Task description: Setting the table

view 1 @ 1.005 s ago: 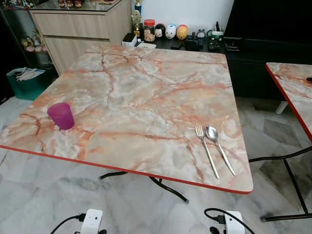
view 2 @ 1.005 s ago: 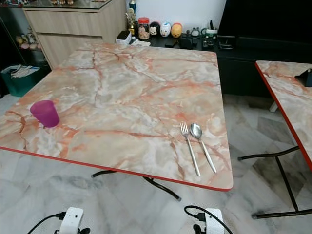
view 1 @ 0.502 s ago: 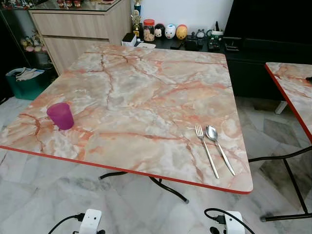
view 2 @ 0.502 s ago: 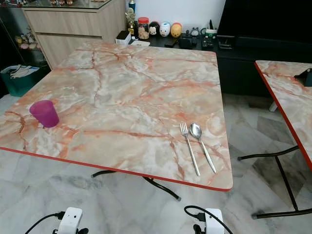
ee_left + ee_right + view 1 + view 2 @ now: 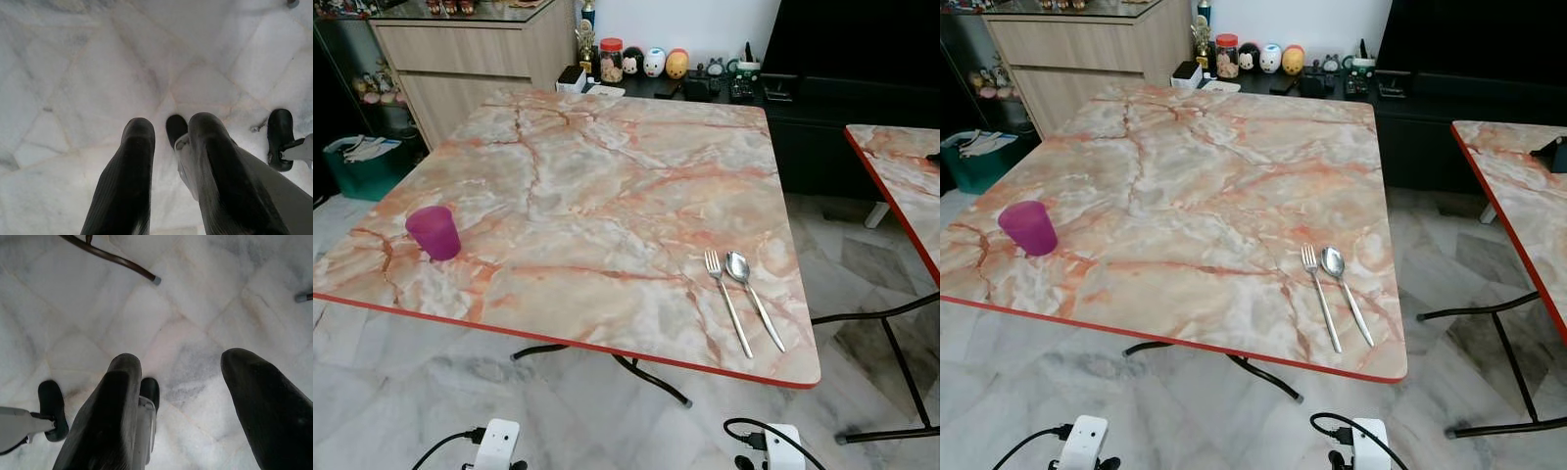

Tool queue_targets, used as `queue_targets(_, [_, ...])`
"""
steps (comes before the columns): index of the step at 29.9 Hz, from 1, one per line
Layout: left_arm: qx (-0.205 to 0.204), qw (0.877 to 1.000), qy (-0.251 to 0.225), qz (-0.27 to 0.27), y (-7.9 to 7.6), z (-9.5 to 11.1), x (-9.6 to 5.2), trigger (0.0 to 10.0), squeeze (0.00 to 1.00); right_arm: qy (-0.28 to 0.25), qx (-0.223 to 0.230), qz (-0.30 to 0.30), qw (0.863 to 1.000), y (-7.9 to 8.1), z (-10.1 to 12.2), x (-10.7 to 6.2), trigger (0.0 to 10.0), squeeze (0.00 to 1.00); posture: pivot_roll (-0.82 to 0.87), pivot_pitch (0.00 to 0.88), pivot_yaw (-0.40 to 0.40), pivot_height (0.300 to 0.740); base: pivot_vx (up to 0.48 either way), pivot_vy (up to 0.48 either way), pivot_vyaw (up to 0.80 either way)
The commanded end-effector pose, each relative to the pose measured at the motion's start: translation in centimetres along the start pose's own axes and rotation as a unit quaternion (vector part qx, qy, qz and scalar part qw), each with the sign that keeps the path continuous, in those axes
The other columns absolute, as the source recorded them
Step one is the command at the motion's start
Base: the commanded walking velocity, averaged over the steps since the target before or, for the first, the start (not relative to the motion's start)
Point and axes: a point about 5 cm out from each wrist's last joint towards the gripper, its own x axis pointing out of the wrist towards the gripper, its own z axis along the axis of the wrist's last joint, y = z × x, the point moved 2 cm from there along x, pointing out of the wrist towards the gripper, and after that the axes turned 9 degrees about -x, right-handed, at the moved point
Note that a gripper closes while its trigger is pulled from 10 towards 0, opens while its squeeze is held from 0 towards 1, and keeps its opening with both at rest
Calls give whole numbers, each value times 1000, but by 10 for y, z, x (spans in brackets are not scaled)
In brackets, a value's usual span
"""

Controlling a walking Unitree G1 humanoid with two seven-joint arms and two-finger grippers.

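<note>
Both arms are hung idle over the floor (image 5: 73, 73), below the table (image 5: 607, 196) edge. The left jaws (image 5: 168, 142) are parted narrowly and the right jaws (image 5: 183, 377) widely; nothing is held. The fork (image 5: 727, 302) and spoon (image 5: 753, 299) are laid side by side up on the table, nearer the right jaws; the cup (image 5: 433, 232) is nearer the left. The cutlery is judged stiff, thin and slippery, best pinched across the handles; the cup light, taken around its wall.

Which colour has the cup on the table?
The cup is magenta-purple, shown best in the left eye view.
</note>
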Motion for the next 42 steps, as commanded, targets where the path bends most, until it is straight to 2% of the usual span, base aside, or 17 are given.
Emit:
queue_targets(1, [-3,1000,11,0,0,-8,-1,10000,0,7,3,-2,1000,-1,-4,-1,10000,0,27,0,-12,740,-311,0,0])
queue_targets(7, [-2,1000,10,-1,-2,-7,-1,10000,0,8,3,-2,1000,-1,-4,-1,10000,0,27,0,-12,740,-312,0,0])
queue_targets(17, [-11,1000,5,1,-1,-5,-1,10000,0,3,-2,-3,1000,-1,-3,-1,10000,0,26,0,-12,740,0,0,0])
queue_targets(29, [-15,1000,-2,-3,-4,-3,0,10000,0,-7,34,-42,999,-7,-3,-2,10000,0,23,0,-20,740,0,0,0])
queue_targets(33, [-17,1000,-3,-3,-5,-2,0,10000,0,-25,39,-55,997,-9,1,-2,10000,0,18,0,-23,740,0,0,0])
queue_targets(37, [-19,1000,-2,-2,-5,-3,0,10000,0,-48,77,-85,992,-13,3,-4,10000,0,5,0,-27,740,0,0,0])
queue_targets(42, [-19,1000,0,-3,-6,-5,0,10000,0,-71,54,-77,993,-13,9,-4,10000,0,-4,0,-27,740,0,0,0])
